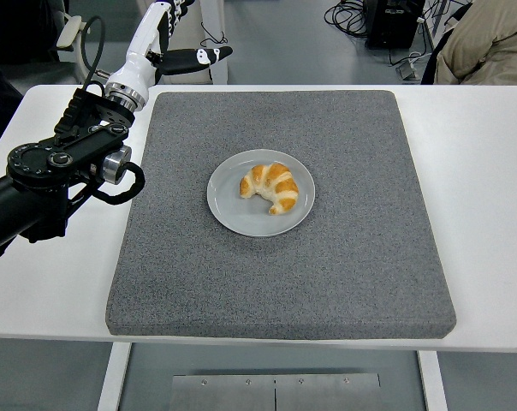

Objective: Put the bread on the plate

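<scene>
Croissant (270, 187) on grey plate (228, 208), mid-mat (370, 257). Left hand (175, 38) raised past the far-left mat edge (fingers spread, empty). Bare mat all round the plate.

we see left arm (57, 175): black round joint housings, looped black cable, white forearm, black-and-white left hand (177, 38).
</scene>
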Robot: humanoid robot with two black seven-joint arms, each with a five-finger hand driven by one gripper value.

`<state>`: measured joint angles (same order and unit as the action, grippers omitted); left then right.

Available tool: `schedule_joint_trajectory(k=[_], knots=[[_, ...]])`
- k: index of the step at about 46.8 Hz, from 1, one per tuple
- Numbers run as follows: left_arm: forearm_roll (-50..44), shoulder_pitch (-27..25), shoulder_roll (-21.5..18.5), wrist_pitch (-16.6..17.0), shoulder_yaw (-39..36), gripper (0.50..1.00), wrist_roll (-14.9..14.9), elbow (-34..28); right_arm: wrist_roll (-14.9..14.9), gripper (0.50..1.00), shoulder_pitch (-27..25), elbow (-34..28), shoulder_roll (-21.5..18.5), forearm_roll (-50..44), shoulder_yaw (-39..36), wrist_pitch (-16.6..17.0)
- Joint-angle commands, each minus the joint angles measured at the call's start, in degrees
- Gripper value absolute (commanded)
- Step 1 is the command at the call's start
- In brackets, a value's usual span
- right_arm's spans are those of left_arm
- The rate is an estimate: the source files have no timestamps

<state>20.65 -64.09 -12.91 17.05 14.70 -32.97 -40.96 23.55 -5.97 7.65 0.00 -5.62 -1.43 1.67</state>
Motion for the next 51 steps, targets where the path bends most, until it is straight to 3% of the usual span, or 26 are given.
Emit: schedule_joint_trajectory(k=[1, 12, 17, 31, 36, 51], knots=[[-0.70, 1.25, 0.52, 0.00, 2.96, 0.983, 0.01, 0.79, 0.00, 1.000, 0.00, 0.00, 0.00, 0.00, 0.02, 0.00], [-6.41, 3.10, 1.49, -0.87, 6.22, 0.981, 0.27, 5.63, 0.00, 1.000, 0.08, 0.26, 0.00, 0.00, -0.07, 0.18], [-9.31, 3.10, 2.19, -2.98, 6.75, 0.981, 0.18, 8.61, 0.00, 1.000, 0.08, 0.18, 0.00, 0.00, -0.07, 0.09], [-14.14, 3.10, 6.05, -15.45, 12.19, 0.981, 0.45, 19.95, 0.00, 1.000, 0.00, 0.09, 0.00, 0.00, 0.02, 0.09], [-15.99, 3.10, 7.99, -20.20, 14.39, 0.981, 1.85, 22.94, 0.00, 1.000, 0.08, 0.26, 0.00, 0.00, -0.07, 0.18], [-18.98, 3.62, 9.57, -20.65, 17.21, 0.981, 8.18, 24.62, 0.00, 1.000, 0.08, 0.70, 0.00, 0.00, -0.16, 0.26]])
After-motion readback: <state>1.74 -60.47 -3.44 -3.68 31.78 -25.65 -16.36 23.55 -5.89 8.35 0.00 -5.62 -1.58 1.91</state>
